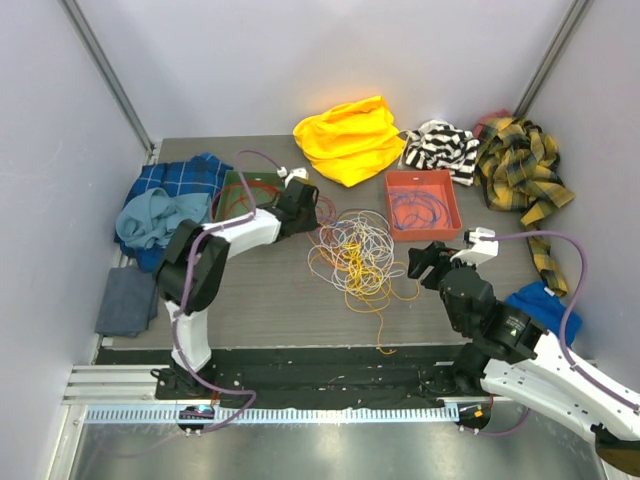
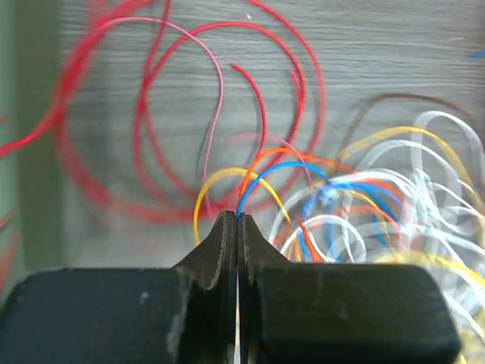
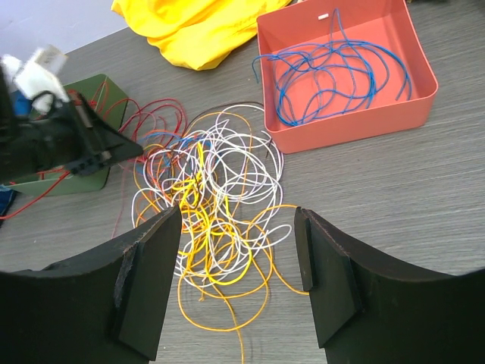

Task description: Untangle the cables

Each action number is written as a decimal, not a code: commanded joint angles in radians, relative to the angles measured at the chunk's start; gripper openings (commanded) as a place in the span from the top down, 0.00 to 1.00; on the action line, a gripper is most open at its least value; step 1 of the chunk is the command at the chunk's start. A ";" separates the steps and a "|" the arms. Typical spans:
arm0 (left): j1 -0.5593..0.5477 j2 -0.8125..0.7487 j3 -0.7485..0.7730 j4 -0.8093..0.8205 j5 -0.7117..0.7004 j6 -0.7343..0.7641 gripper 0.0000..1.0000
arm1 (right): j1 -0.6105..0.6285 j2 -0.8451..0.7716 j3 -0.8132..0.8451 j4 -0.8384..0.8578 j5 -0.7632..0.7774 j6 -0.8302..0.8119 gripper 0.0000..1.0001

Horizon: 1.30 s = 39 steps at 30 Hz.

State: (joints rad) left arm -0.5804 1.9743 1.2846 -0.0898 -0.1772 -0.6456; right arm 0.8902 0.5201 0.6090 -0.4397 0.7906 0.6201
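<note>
From where I stand it's partly done: some blue cables lie in the red tray, red ones by the green tray, a mixed heap mid-table, the left gripper pinching a blue strand, and the right gripper gaping empty.

White arm shells, black joints, purple hoses, matte black hands.

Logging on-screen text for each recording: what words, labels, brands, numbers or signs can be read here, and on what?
No readable text in any view.
Small white mark inside the red tray: too small to tell whether it bears lettering.
The cables show no visible print.
</note>
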 commanded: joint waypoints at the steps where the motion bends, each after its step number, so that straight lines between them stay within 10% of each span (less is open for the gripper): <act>1: 0.001 -0.288 -0.021 -0.088 -0.028 -0.003 1.00 | 0.006 -0.015 -0.006 0.055 -0.005 0.009 0.32; 18: -0.087 -0.891 0.079 -0.424 0.001 0.041 1.00 | 0.004 0.146 0.047 0.203 -0.232 0.013 0.30; 29: -0.131 -0.755 0.528 -0.416 0.047 0.158 1.00 | 0.006 0.095 0.071 0.167 -0.214 0.050 0.31; 39: -0.193 -0.557 0.458 -0.573 0.108 0.170 1.00 | 0.006 0.009 0.034 0.098 -0.182 0.072 0.31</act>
State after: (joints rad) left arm -0.7509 1.3121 1.7760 -0.5346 -0.1081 -0.5087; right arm 0.8902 0.5552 0.6487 -0.3286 0.5720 0.6708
